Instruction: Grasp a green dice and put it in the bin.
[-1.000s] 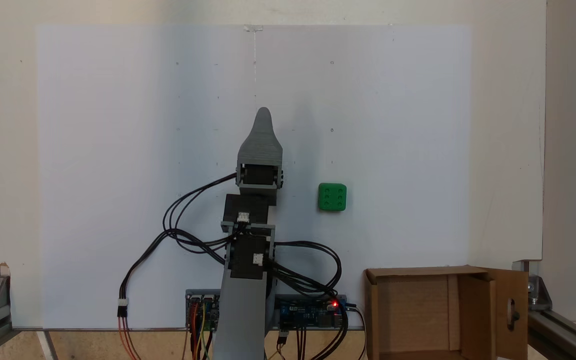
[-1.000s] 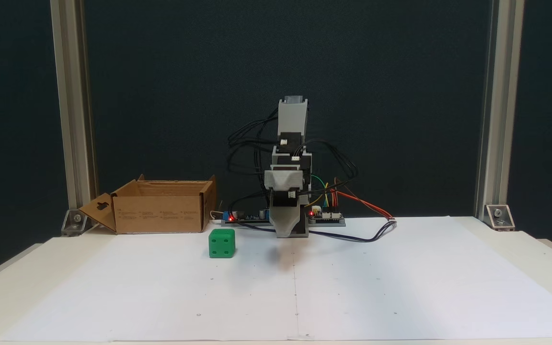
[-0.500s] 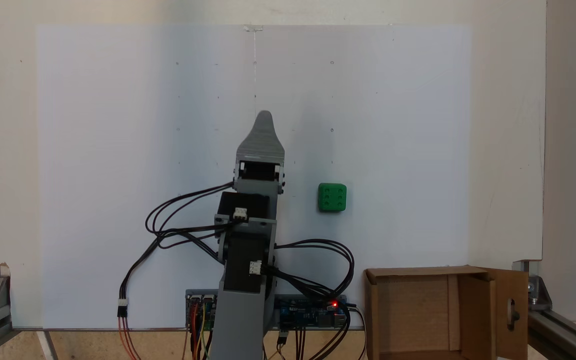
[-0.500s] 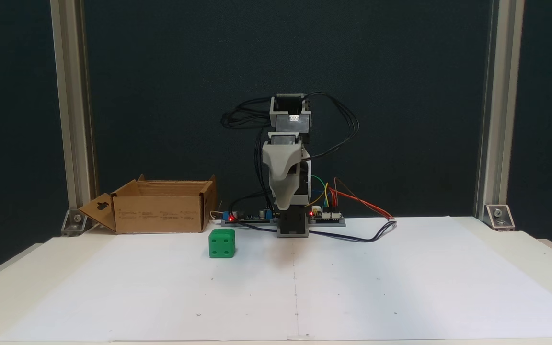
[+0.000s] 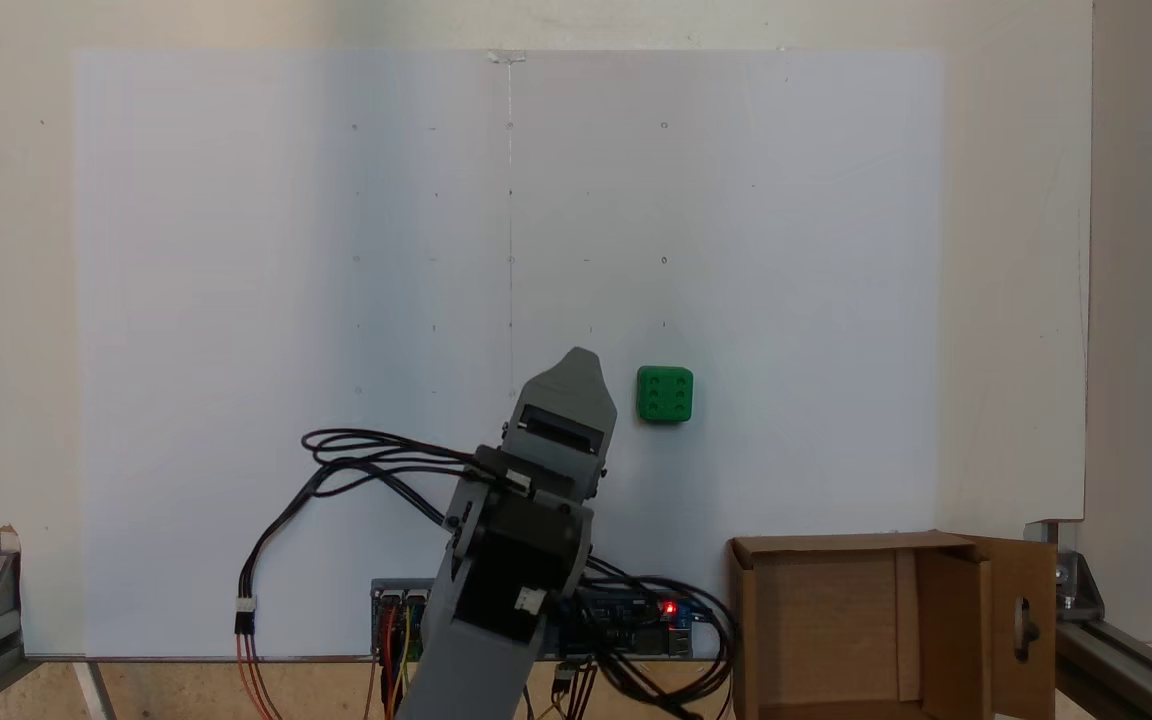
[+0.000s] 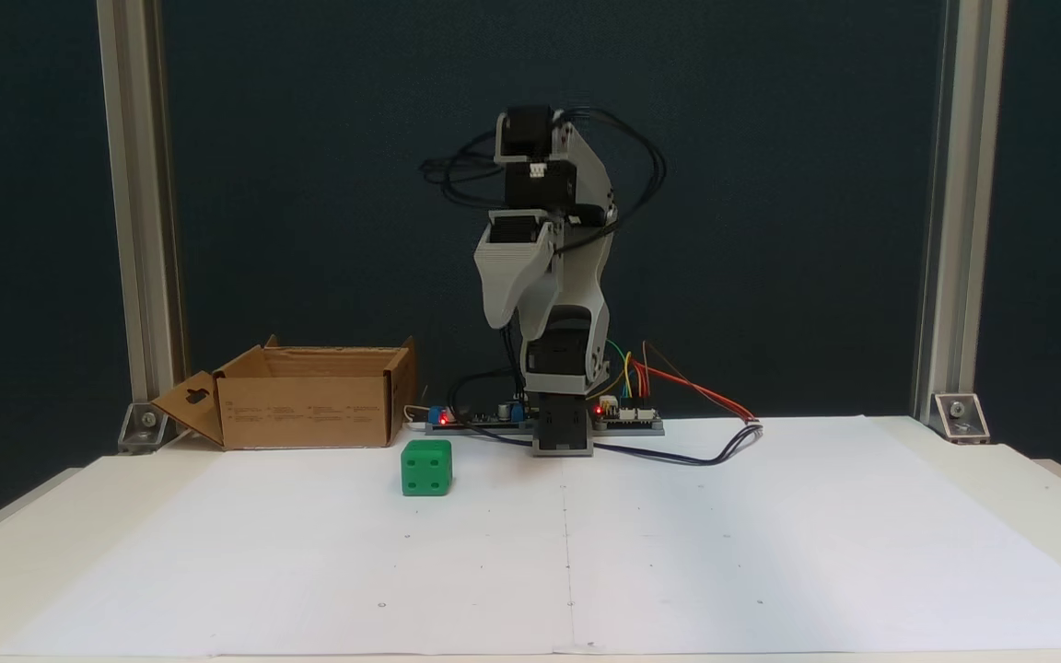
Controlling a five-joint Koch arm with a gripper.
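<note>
The green dice (image 5: 665, 394) rests on the white paper, six pips up in a fixed view from above, and it shows as a small cube (image 6: 426, 467) in the front fixed view. The bin (image 5: 826, 620) is an open brown cardboard box at the lower right, with a slotted flap; from the front it stands at the left (image 6: 305, 410), behind the dice. My gripper (image 5: 581, 358) is raised high over the table (image 6: 498, 322), pointing down, left of the dice from above and apart from it. One grey jaw covers the other. Nothing visible is held.
Circuit boards (image 5: 626, 620) and looping black cables (image 5: 356, 460) lie around the arm's base. Aluminium frame posts (image 6: 134, 212) stand at the table's back corners. The white paper sheet (image 5: 336, 250) covers most of the table.
The arm has lifted and swung toward the dice's side. Seen from above, the gripper tip pulled back toward the base and right, ending close beside the dice. Dice and bin have not moved.
</note>
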